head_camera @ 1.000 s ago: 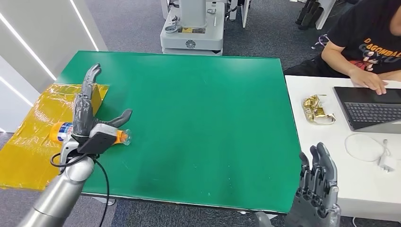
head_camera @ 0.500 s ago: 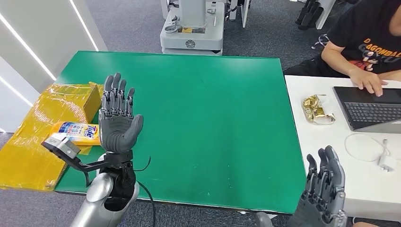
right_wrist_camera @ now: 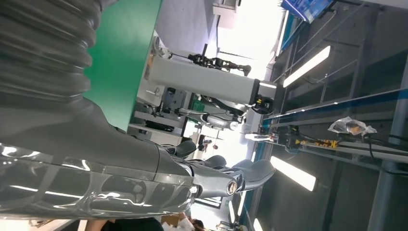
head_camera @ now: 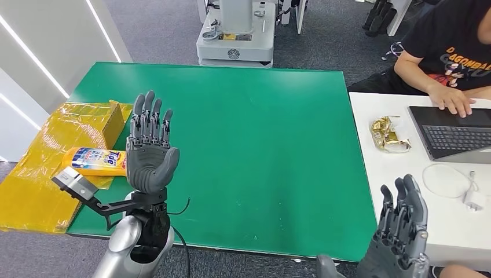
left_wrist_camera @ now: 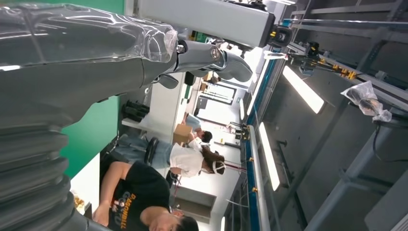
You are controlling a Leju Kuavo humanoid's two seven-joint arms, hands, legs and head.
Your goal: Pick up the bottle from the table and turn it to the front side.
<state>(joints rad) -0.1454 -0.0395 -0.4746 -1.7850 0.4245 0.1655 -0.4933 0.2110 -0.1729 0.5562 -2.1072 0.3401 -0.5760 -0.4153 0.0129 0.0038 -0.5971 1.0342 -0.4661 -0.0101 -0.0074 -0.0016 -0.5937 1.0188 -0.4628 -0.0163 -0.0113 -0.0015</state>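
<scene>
Head view: a green bench (head_camera: 255, 133) fills the middle. The orange bottle (head_camera: 95, 160) lies on its side at the bench's left edge, blue and white label up, resting partly on yellow plastic sheeting (head_camera: 40, 168) beside a yellow box (head_camera: 110, 119). The left hand (head_camera: 149, 152) is raised palm toward the camera just right of the bottle, fingers straight and spread, holding nothing. The right hand (head_camera: 399, 231) is upright at the lower right, fingers apart and empty. A person (head_camera: 451, 52) types on a laptop (head_camera: 457, 130) at a white bench (head_camera: 405, 191).

Left wrist view: the left hand's fingers (left_wrist_camera: 226, 60) extend straight, released, against ceiling lights.

Right wrist view: the right hand's fingers (right_wrist_camera: 240, 173) are extended and empty.
</scene>
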